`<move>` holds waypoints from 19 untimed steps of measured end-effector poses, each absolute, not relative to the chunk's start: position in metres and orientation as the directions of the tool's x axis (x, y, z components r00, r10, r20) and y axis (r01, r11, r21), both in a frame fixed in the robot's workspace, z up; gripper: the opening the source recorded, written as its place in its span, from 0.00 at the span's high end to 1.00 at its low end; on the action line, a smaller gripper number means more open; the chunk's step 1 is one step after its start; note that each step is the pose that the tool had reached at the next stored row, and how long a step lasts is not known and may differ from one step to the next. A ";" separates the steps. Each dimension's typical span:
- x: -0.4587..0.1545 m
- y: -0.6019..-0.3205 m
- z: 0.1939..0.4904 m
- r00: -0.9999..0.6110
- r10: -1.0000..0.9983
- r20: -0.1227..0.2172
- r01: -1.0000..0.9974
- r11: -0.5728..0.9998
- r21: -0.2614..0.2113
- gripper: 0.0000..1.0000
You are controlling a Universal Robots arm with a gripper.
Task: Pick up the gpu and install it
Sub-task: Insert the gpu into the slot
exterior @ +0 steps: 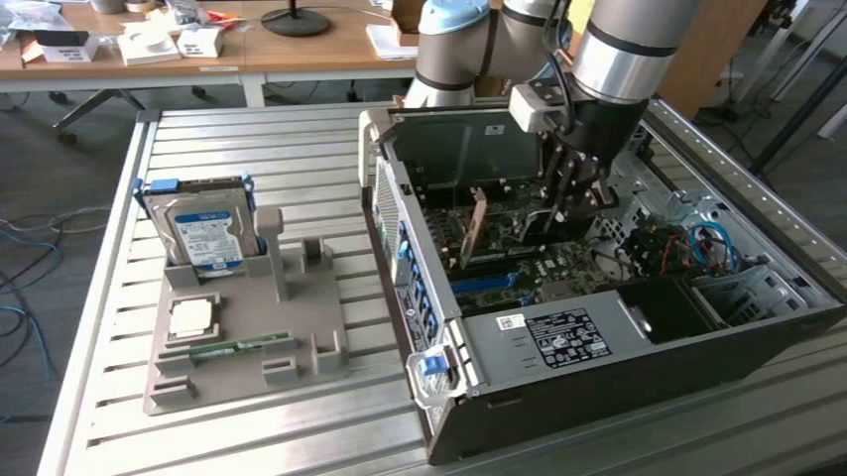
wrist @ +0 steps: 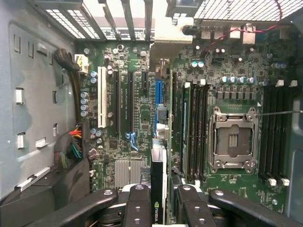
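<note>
Jaws: clamped on the gpu (wrist: 158, 198), one side against each face.
Gpu place: edge-on over the motherboard (wrist: 118, 146), in line with its blue slot (wrist: 157, 92); seated or not, cannot tell.
Handling: probably stiff, fairly light and fragile; safest held by the flat faces, clear of fan and contacts.
Axis: long axis parallel to the motherboard's slots, pointing at the case's slotted wall (wrist: 128, 12) beyond the motherboard.

Only legible mark: green NVIDIA logo on the gpu (wrist: 157, 189) edge, between the fingers (wrist: 138, 208). Black label (exterior: 569, 337) on the power supply (exterior: 497, 359) and blue-white label on the hard drive (exterior: 209, 238) carry print, unreadable. Motherboard (wrist: 227, 85) silkscreen: unreadable too.
</note>
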State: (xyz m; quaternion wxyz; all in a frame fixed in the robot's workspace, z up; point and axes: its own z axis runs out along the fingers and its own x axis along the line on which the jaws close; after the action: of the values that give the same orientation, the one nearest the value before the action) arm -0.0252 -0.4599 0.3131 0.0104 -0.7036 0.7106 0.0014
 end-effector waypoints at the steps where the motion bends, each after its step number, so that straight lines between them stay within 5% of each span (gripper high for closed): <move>1: -0.025 -0.460 0.313 -0.010 -1.000 -0.017 -1.000 0.010 -0.013 0.74; 19: -0.034 -0.460 0.299 -0.008 -1.000 -0.017 -1.000 0.008 -0.013 0.74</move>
State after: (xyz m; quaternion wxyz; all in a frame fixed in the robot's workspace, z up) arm -0.0345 -0.4599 0.2987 0.0105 -0.7041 0.7100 0.0014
